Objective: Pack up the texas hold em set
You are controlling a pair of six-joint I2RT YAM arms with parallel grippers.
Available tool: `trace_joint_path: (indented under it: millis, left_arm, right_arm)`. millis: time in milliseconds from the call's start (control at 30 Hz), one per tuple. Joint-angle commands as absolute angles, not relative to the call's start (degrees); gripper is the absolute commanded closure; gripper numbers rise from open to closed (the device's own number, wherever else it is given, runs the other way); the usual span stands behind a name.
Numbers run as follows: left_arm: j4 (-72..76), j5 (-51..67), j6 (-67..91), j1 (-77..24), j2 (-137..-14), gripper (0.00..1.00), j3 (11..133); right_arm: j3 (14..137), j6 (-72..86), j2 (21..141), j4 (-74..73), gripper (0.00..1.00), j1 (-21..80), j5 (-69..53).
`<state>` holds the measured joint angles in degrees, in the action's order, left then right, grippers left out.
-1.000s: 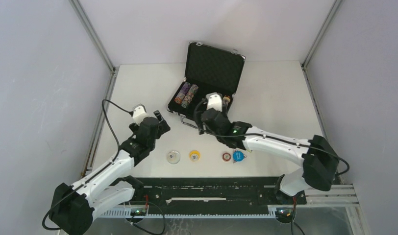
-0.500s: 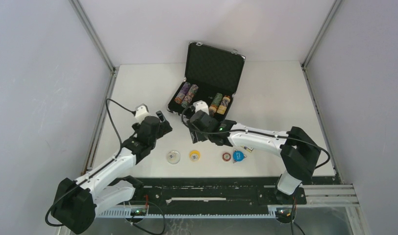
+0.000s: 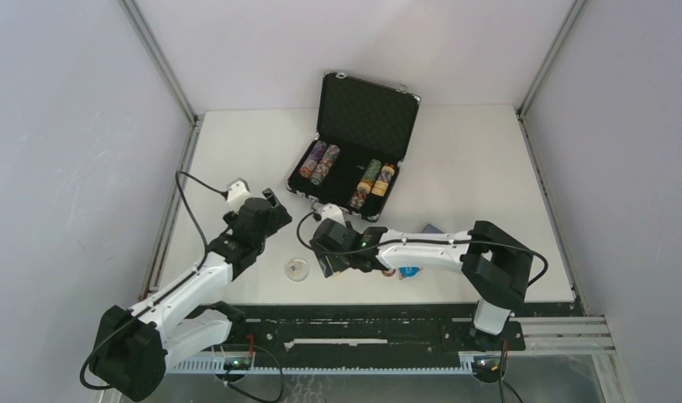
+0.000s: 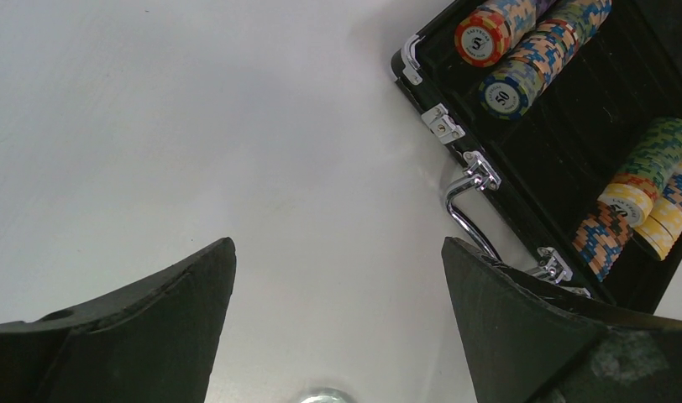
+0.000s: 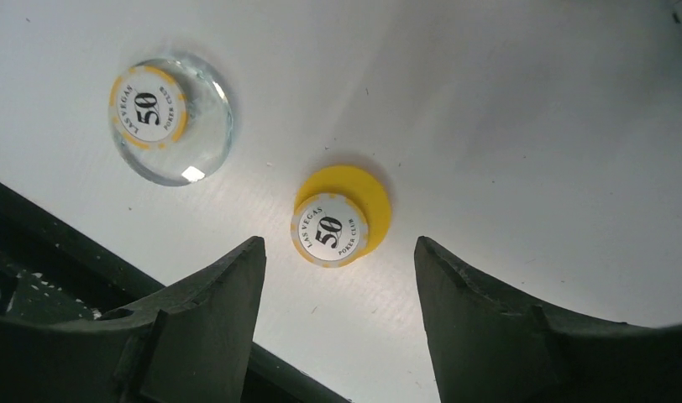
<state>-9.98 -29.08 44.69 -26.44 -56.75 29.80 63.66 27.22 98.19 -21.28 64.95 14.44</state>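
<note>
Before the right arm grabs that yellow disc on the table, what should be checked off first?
1. Right gripper open: ok.
2. Yellow token centred between its fingers: ok.
3. Clear token apart from the yellow one: ok.
4. Briefcase lid up, empty slots showing: ok.
5. Left gripper open, holding nothing, away from the yellow token: ok.
6. Fingers low enough to close on the token: cannot tell.

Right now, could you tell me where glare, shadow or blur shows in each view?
Right wrist: a bright glint on the clear token, the yellow token sharp, its print legible. Left wrist: the fingers are featureless dark shapes; the chip rolls are sharp. Top: even light, no glare on the table.
</note>
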Motion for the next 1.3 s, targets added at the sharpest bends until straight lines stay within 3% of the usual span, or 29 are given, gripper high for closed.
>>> trace_joint_path:
  millis: [0,400,800,1267]
  left_arm:
    - [-8.7,-28.56,45.59,-26.1,-56.48,0.03,29.59]
    - [-12.37,-33.45,46.25,-29.84,-54.72,0.02,31.13]
    - [-4.46,-37.6,47.67,-29.97,-48.92,0.08,25.34]
    - [-4.21,-37.97,45.67,-30.05,-53.34,0.07,27.28]
  right_arm:
    - [63.54,29.06,99.55,-21.54,0.27,65.63,14.86]
    - [64.4,33.22,103.09,-13.16,0.23,65.59,13.99]
    - [67.77,33.39,104.13,-15.64,0.19,68.72,17.95]
    - [64.33,32.71,101.81,-17.06,0.2,69.7,20.78]
